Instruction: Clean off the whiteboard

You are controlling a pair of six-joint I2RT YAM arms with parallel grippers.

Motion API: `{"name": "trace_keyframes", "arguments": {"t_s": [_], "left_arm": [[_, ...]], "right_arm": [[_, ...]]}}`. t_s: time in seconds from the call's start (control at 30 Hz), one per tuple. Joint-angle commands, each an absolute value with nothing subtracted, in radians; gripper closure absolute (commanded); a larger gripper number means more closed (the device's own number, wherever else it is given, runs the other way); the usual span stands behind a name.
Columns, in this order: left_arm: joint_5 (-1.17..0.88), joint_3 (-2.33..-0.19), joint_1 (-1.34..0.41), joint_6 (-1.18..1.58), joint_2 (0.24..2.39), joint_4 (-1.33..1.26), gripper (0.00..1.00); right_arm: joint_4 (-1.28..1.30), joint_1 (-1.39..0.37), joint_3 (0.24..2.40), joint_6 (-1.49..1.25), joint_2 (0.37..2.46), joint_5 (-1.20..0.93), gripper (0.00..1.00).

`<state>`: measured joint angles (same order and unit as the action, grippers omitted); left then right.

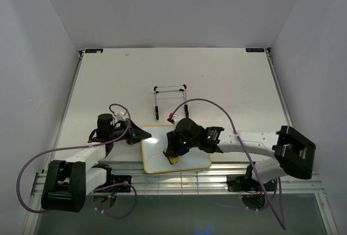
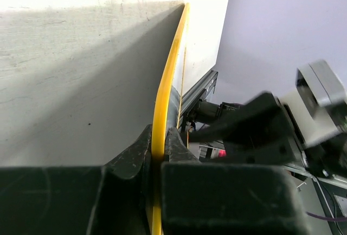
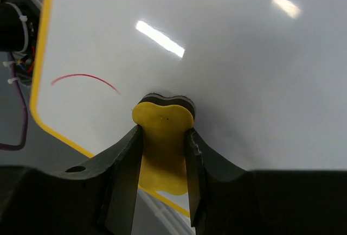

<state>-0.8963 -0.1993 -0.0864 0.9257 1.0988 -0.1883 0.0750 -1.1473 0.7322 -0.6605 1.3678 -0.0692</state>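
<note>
From above, the whiteboard (image 1: 154, 149) lay flat on the tabletop (image 1: 227, 83) near its front edge, between the two arms, with a silver wire easel stand (image 1: 169, 97) standing just behind it. The left fingers (image 1: 142, 133) reached in at the board's upper left corner, and the right fingers (image 1: 173, 149) hung over the lower middle of the board with a yellow eraser (image 1: 172, 160) under them, touching the white surface. From the left wrist, the left fingers (image 2: 174, 147) were pressed together on the whiteboard (image 2: 169, 72), pinching its thin yellow frame, which ran edge-on up and away between them. From the right wrist, the right fingers (image 3: 127, 156) were clamped on the eraser (image 3: 162, 118), one on each side, and its dark underside sat against the whiteboard (image 3: 227, 56). A short curved red line (image 3: 84, 77) lay on the board just left of the eraser, near the rounded yellow corner; the rest of the surface in that view looked white, with bright reflections of the lights.
</note>
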Motion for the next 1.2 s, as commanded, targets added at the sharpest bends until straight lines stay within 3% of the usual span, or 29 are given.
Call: {"name": "trace_keyframes", "arguments": {"t_s": [0.0, 0.23, 0.67, 1.03, 1.17], "left_arm": [[-0.630, -0.199, -0.081, 0.966, 1.089, -0.147, 1.00], [-0.646, -0.241, -0.104, 0.951, 1.129, -0.149, 1.00], [-0.644, -0.227, -0.123, 0.937, 1.144, -0.155, 1.00], [-0.638, -0.224, -0.138, 0.948, 1.137, -0.158, 1.00], [-0.641, -0.219, -0.143, 0.951, 1.134, -0.158, 1.00]], "right_arm": [[0.112, -1.268, 0.857, -0.692, 1.544, -0.094, 0.83], [0.187, -1.325, 1.026, -0.660, 1.686, -0.060, 0.83], [0.373, -1.224, 0.830, -0.638, 1.499, 0.167, 0.83], [0.469, -1.388, 1.262, -0.534, 1.787, 0.118, 0.84], [0.483, -1.417, 1.311, -0.531, 1.833, 0.110, 0.84]]}}
